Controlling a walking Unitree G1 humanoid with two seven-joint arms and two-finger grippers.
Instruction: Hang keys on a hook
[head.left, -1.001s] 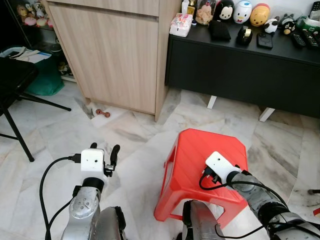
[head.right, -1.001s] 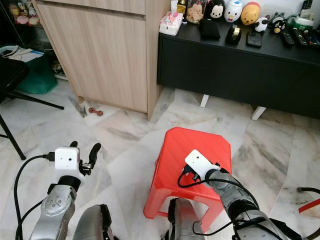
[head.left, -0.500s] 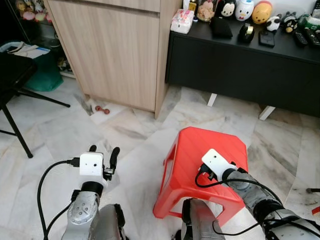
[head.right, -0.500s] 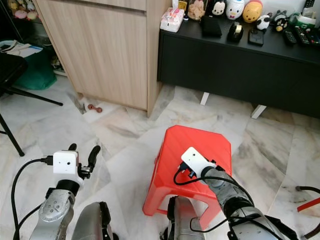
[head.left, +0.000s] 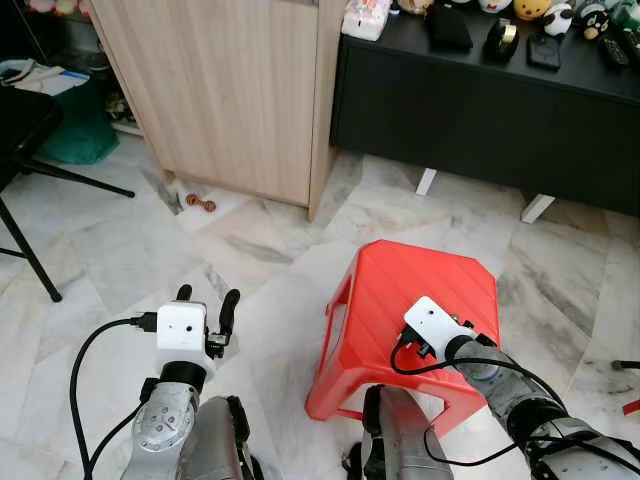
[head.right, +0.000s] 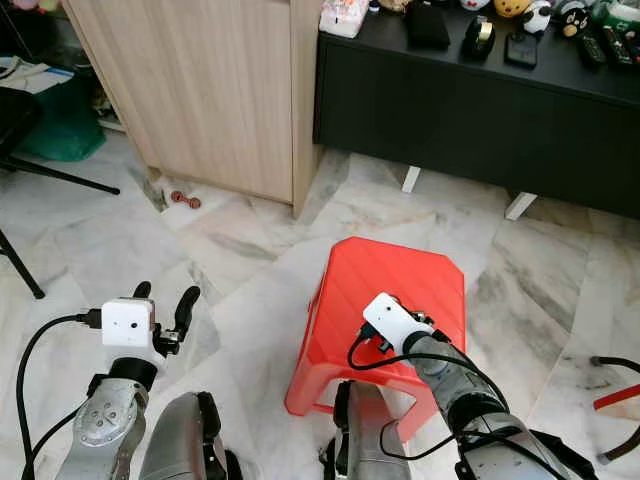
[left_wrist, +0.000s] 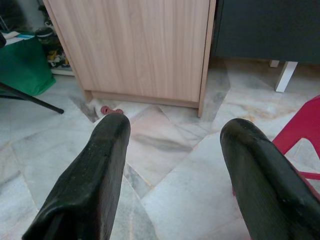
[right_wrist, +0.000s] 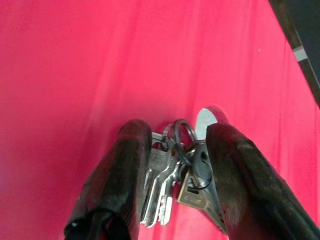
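Keys (right_wrist: 172, 175), at least three on one ring, lay on the red stool (head.left: 400, 300) between the right gripper (right_wrist: 175, 165)'s two fingers, closed against the bunch, their lower ends in view. The left gripper (left_wrist: 175, 150) hung open, empty, above the marble floor (head.left: 120, 260).

A bunch of keys (right_wrist: 175, 175) is lying flat on the red stool (right_wrist: 75, 65), sitting between the two black fingers (right_wrist: 120, 175) of the right gripper (right_wrist: 172, 150). Several silver keys are fanning out side by side next to a darker brass-coloured one, all hanging off linked metal rings. The rings are resting just beside a small round hole in the stool's seat.
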